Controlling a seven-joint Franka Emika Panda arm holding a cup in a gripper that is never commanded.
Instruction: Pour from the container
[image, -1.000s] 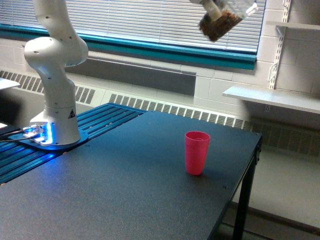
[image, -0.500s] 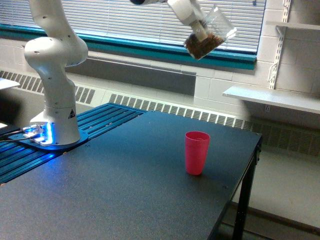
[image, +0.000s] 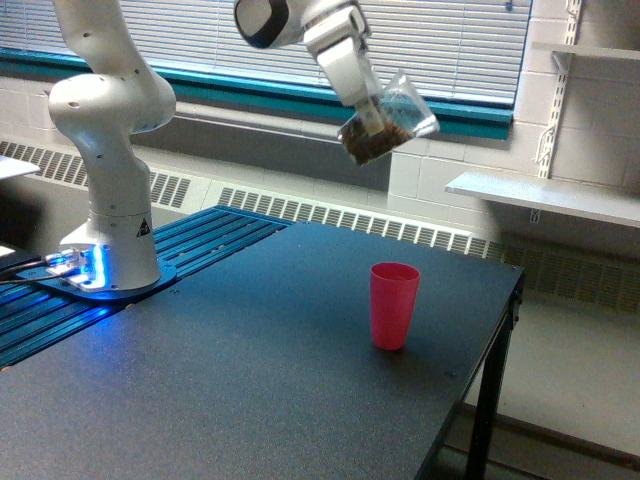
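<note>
The container (image: 388, 122) is a small clear plastic cup with brown granular matter in its lower end. It hangs in the air, tilted with its mouth up toward the exterior view's right. My gripper (image: 372, 118) is shut on the container, high above the table. A pink cup (image: 394, 305) stands upright on the black table (image: 250, 380), well below the container and slightly to the exterior view's right of it. Nothing is falling from the container.
The arm's white base (image: 108, 200) stands at the exterior view's left on blue slats. The table edge (image: 500, 330) runs close to the pink cup on the exterior view's right. A white shelf (image: 545, 195) and window blinds lie behind.
The gripper has carried the container down and toward the exterior view's left, from the top edge of the picture to a lower spot above the pink cup. The pink cup has not moved.
</note>
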